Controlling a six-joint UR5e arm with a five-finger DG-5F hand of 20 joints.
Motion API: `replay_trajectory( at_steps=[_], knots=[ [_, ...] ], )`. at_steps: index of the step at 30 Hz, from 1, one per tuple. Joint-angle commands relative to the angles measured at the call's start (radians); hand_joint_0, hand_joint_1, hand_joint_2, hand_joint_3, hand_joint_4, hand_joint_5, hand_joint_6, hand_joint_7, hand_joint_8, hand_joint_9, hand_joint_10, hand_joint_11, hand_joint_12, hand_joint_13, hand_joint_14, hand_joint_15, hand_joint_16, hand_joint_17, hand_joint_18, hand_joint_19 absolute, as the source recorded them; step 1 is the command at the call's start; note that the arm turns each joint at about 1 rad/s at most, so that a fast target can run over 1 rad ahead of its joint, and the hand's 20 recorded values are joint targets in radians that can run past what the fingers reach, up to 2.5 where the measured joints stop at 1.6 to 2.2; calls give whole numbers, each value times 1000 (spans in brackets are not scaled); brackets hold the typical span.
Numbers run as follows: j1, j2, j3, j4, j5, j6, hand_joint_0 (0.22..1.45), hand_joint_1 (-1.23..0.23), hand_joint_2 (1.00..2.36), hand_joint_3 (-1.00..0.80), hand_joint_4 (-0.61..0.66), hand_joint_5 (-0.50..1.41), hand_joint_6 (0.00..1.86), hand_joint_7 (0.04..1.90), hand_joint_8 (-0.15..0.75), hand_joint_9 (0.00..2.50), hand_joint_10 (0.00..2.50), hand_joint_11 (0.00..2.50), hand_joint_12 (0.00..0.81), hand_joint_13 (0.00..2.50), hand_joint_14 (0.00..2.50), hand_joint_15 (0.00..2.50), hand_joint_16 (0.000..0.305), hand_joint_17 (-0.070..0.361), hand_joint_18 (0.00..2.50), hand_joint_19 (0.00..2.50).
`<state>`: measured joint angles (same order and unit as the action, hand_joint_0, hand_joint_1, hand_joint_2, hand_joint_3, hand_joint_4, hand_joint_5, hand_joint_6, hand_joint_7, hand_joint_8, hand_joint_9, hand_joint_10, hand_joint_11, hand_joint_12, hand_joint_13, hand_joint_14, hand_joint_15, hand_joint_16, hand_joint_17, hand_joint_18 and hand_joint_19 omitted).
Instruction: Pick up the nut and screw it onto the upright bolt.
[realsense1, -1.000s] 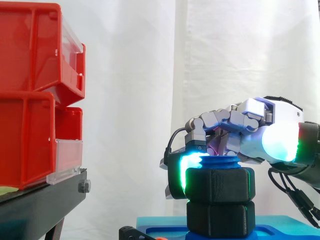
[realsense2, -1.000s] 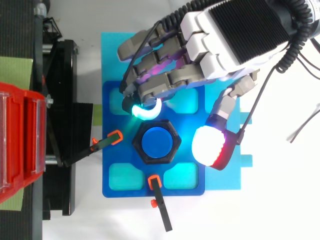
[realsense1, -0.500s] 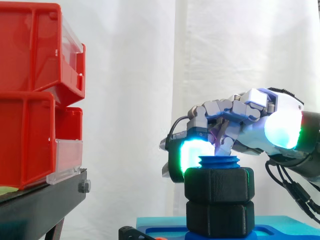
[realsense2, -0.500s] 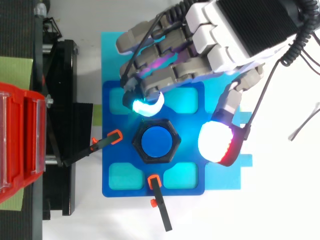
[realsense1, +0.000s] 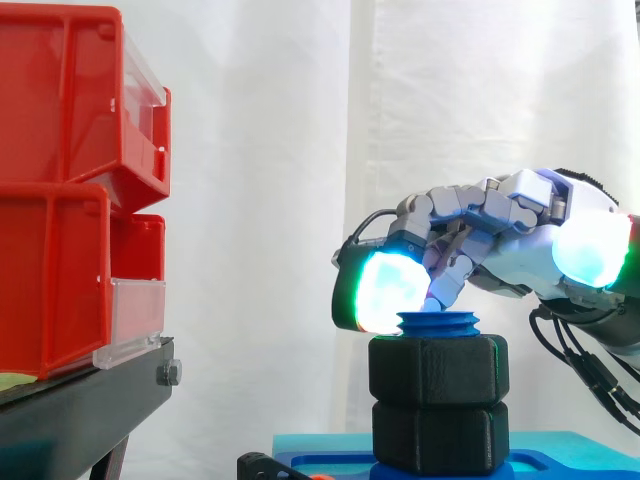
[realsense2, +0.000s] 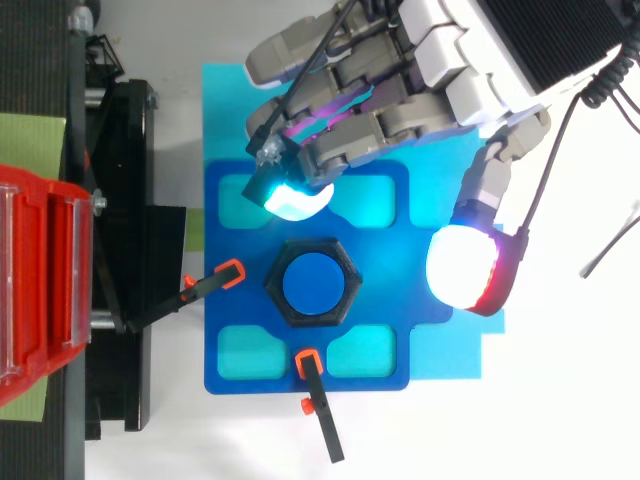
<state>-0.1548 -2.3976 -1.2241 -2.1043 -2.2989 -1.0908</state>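
A black hex nut (realsense1: 438, 368) sits threaded on the upright blue bolt (realsense1: 438, 324), above a second black hex block (realsense1: 438, 436). From above, the nut (realsense2: 281, 301) rings the bolt's blue top (realsense2: 312, 284) at the middle of the blue fixture plate (realsense2: 380, 335). My hand (realsense1: 520, 250) hovers just above and behind the nut, open and touching nothing. Its fingers (realsense2: 340, 150) arch loosely, with a cyan-glowing fingertip (realsense2: 295, 200) off the nut's far side. The white-red thumb pad (realsense2: 465, 268) stands wide apart to the right.
Stacked red bins (realsense1: 70, 190) on a black stand (realsense1: 80, 400) fill the left side. Two black clamps with orange tips (realsense2: 215, 280) (realsense2: 315, 395) lie on the plate's left and front edges. The plate rests on a light-blue board.
My hand has lifted off the nut and drawn back, away from the bolt, with the thumb swinging outward. The nut stays on the bolt.
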Motion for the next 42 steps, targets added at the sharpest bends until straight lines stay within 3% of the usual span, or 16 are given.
replay_trajectory(
  at_steps=[1, 6, 11, 14, 23, 29, 42],
  knots=[
    [6, 0, 0, 0, -1, -3, 454, -158, 1000, -500, 257, -134, 503, 825, 282, 1032, 0, 0, 322, 675, 0, 12, 38, 86, 410, 0],
    [15, -18, 0, 4, -1, -7, 450, -159, 1000, -500, 250, -140, 503, 800, 282, 968, 1, 0, 329, 636, 0, 0, 39, 88, 369, 0],
    [18, -83, 32, 81, 12, 78, 450, -160, 1000, -500, 248, -140, 503, 799, 284, 961, 0, 0, 330, 628, 0, 1, 39, 89, 362, 0],
    [23, -84, 41, 78, 12, 104, 449, -160, 1000, -500, 254, -139, 503, 808, 284, 956, 0, 0, 332, 626, 0, 1, 40, 89, 356, 0],
    [26, -84, 41, 21, 12, 98, 448, -151, 1000, -500, 264, -133, 503, 839, 287, 951, 0, 0, 334, 622, 0, 2, 40, 90, 353, 0],
    [27, -84, 43, 29, 12, 97, 450, -147, 1000, -500, 294, -110, 504, 1025, 299, 970, 0, 12, 335, 635, 0, 6, 39, 88, 355, 0],
    [29, -84, 43, 32, 13, 98, 470, -161, 1000, -500, 236, -42, 502, 1429, 318, 1058, 2, 74, 320, 699, 0, 14, 34, 76, 407, 0]
  ],
)
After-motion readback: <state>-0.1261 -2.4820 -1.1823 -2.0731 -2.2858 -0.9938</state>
